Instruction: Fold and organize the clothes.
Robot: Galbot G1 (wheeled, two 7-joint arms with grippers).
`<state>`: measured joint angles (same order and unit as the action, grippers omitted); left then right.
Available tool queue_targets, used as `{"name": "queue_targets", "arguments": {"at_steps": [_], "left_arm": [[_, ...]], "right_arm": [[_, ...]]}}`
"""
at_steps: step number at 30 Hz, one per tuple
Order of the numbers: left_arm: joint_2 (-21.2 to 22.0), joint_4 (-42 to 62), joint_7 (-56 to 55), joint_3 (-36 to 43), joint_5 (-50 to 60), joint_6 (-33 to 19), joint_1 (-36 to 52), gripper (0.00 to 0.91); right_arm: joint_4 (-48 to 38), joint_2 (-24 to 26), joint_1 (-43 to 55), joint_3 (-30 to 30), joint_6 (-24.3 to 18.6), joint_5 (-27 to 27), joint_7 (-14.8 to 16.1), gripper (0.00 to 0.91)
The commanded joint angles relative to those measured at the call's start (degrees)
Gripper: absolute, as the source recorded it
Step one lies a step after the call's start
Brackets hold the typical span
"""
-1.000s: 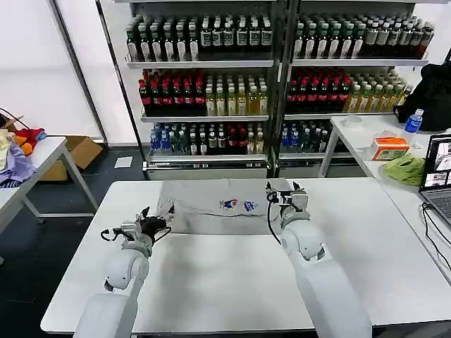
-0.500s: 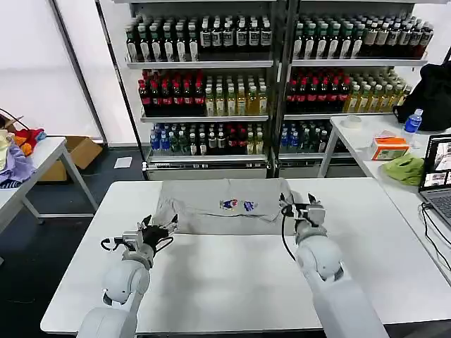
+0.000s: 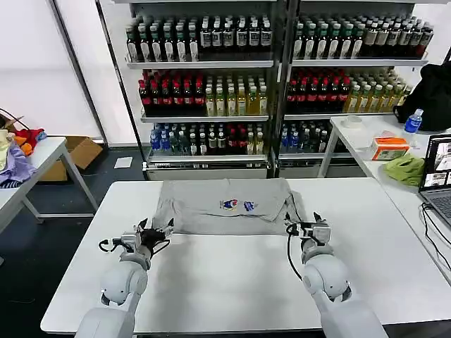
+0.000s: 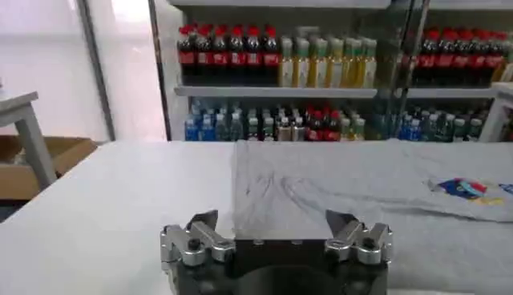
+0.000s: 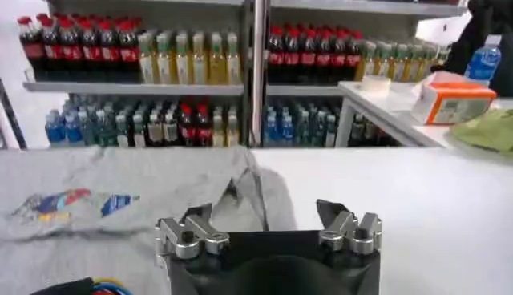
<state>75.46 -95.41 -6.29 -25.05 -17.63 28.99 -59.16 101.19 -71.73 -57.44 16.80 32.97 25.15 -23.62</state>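
Note:
One of the clothes, a light grey shirt (image 3: 211, 208) with a small multicoloured chest print (image 3: 237, 205), lies flat on the far half of the white table (image 3: 225, 282). My left gripper (image 3: 156, 231) hovers open just off the shirt's near left corner, empty. Off the near right corner, where a loose flap (image 3: 290, 211) sticks out, my right gripper (image 3: 304, 225) is also open and empty. In the left wrist view the open left gripper (image 4: 271, 223) faces the shirt (image 4: 361, 184). In the right wrist view the open right gripper (image 5: 263, 215) faces the shirt's crumpled right edge (image 5: 240, 180).
Shelves of bottles (image 3: 268, 77) stand behind the table. A side table on the right carries a laptop (image 3: 437, 176), an orange box (image 3: 390, 148) and a green cloth (image 3: 405, 169). Another table with piled fabric (image 3: 14, 162) is at the left. The table's near half is bare.
My right gripper has drawn back from the shirt's far right edge to the near right corner. The shirt's right side is crumpled at its edge. The left gripper has shifted slightly nearer.

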Motion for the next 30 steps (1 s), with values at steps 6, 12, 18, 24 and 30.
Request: {"name": "queue_targets", "arguments": {"at_steps": [6,12,18,24,30], "left_arm": [[-0.2,2.5,0.0,0.3,0.2,0.9,0.8,0.836],[-0.2,4.1,-0.1,0.4,0.1,1.1,1.3,0.605],[-0.7,4.6,0.0,0.2,0.3,1.7,1.2,0.050],[-1.3,3.6,0.2,0.2,0.4,2.0,0.0,0.010],[-1.3,3.0,0.8,0.2,1.1,1.8,-1.1,0.010]], "right_arm": [[-2.6,0.3,-0.8,0.3,0.2,1.0,-0.8,0.907],[-3.8,-0.3,-0.2,0.0,0.2,1.6,-1.2,0.856],[-4.6,-1.1,0.1,-0.1,0.2,2.8,-1.6,0.081],[-4.8,-1.7,-0.6,-0.4,0.2,3.5,-2.3,0.000],[-3.7,-1.2,-1.7,-0.6,0.2,4.1,-2.4,0.000]]}}
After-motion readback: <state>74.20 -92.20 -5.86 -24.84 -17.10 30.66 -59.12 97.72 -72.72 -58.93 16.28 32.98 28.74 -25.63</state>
